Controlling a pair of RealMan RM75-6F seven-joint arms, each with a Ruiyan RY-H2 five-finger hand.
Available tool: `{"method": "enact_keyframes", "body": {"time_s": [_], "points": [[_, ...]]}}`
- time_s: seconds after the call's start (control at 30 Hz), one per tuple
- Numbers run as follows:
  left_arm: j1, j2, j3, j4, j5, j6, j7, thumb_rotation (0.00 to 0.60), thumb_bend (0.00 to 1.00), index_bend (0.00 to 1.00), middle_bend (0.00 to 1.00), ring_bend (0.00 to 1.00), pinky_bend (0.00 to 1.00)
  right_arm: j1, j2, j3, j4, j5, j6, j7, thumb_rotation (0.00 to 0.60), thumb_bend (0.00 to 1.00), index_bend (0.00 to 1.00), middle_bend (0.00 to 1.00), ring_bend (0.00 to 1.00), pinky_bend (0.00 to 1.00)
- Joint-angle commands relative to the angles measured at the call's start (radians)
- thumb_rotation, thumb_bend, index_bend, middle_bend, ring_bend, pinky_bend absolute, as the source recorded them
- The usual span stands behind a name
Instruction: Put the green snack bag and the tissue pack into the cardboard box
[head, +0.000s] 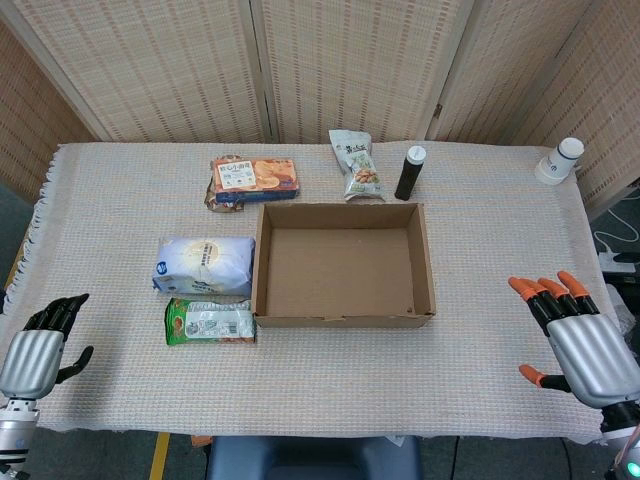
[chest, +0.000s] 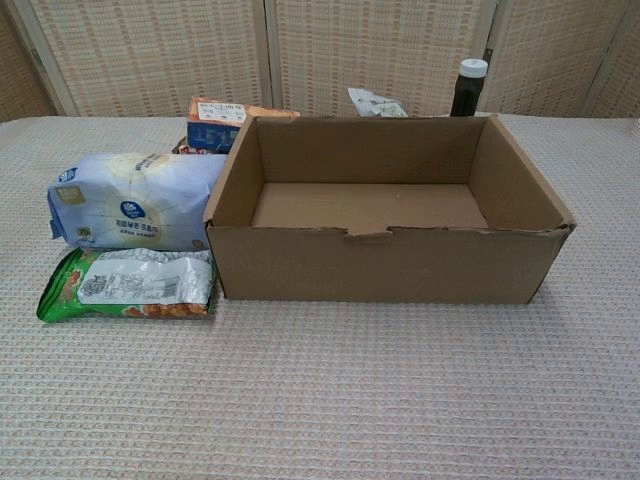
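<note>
- A staged robot test room, likely a lab.
- Woven folding screens (head: 350, 60) wall off the table (head: 500, 390).
- A knitted cloth covers the table.
- Yellow tape (head: 160, 455) marks the floor.

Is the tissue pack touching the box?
Touching. In the chest view the tissue pack presses against the box's left wall, with no gap between them.

Far side of the table (head: 500, 380): orange snack box (head: 255, 178), pale nut pouch (head: 358, 166) standing up, dark bottle (head: 410, 172) upright just beside it. White jar (head: 560, 160) at far right corner. Woven screens (head: 350, 60) behind.
</note>
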Motion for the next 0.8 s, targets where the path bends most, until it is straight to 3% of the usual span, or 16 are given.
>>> {"method": "enact_keyframes", "body": {"time_s": [0.03, 0.37, 0.6, 0.8], "points": [[-0.001, 0.0, 0.0, 0.0, 0.001, 0.0, -0.001, 0.6, 0.31, 0.1, 0.15, 0.13, 0.26, 0.0, 0.0, 0.0, 0.0, 0.001, 0.0, 0.001, 0.6, 0.07, 0.08, 0.12, 0.0, 0.0], [-0.007, 0.037, -0.003, -0.078, 0.028, 0.016, 0.013, 0.6, 0.31, 0.1, 0.15, 0.13, 0.26, 0.002, 0.006, 0.004, 0.0, 0.005, 0.003, 0.012, 0.6, 0.06, 0.08, 0.12, 0.0, 0.0], [-0.023, 0.133, 0.004, -0.259, -0.011, -0.053, 0.093, 0.6, 0.31, 0.1, 0.15, 0.13, 0.28, 0.022, -0.006, 0.015, 0.0, 0.046, -0.02, -0.006, 0.6, 0.07, 0.08, 0.11, 0.0, 0.0], [-0.059, 0.225, 0.011, -0.484, -0.051, -0.141, 0.182, 0.6, 0.31, 0.07, 0.13, 0.12, 0.3, 0.039, -0.014, 0.025, 0.0, 0.09, -0.038, -0.027, 0.6, 0.07, 0.08, 0.11, 0.0, 0.0]]}}
